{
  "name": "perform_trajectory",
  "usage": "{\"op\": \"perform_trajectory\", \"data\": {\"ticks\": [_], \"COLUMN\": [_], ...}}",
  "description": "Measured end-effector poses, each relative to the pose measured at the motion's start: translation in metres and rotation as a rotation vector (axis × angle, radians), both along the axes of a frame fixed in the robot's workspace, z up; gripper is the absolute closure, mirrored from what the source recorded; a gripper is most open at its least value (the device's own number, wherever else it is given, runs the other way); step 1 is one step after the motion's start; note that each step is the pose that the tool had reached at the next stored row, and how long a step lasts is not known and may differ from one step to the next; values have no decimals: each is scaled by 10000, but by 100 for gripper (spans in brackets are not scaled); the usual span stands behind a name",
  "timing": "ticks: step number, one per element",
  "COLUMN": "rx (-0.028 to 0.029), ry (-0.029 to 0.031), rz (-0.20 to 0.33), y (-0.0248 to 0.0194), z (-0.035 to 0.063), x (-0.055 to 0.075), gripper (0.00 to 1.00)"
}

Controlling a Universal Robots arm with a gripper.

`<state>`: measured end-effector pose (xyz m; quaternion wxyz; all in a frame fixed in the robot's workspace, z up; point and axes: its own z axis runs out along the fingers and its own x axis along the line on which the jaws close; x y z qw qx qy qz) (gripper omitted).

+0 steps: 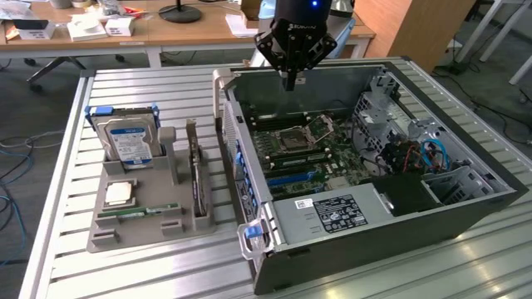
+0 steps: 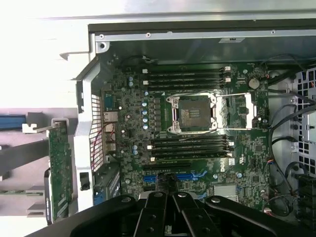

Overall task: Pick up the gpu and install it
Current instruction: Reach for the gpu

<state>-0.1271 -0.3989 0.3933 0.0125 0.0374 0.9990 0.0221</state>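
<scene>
Fingers (image 1: 289,82) are seen pressed together, empty, above the opened case (image 1: 432,225); the gpu (image 1: 195,167) is stood in the tray (image 1: 137,232).

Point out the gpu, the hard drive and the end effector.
gpu (image 1: 195,171), exterior view, middle of the upright card.
hard drive (image 1: 131,146), exterior view, its label.
end effector (image 1: 289,84), exterior view, between the shut fingertips.

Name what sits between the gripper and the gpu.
The computer case's wall stands between them: the gripper hangs over the motherboard inside, the gpu stands on edge in the grey holder outside. The exterior view shows it.
</scene>
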Motion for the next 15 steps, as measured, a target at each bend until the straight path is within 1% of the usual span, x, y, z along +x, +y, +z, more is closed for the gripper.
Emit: {"op": "perform_trajectory", "data": {"ticks": [7,15], "rx": [0,1], "ry": [0,-1], "rz": [0,-1], "y": [0,1], "z": [0,-2], "x": [-147,-366], "gripper": [89,89]}}
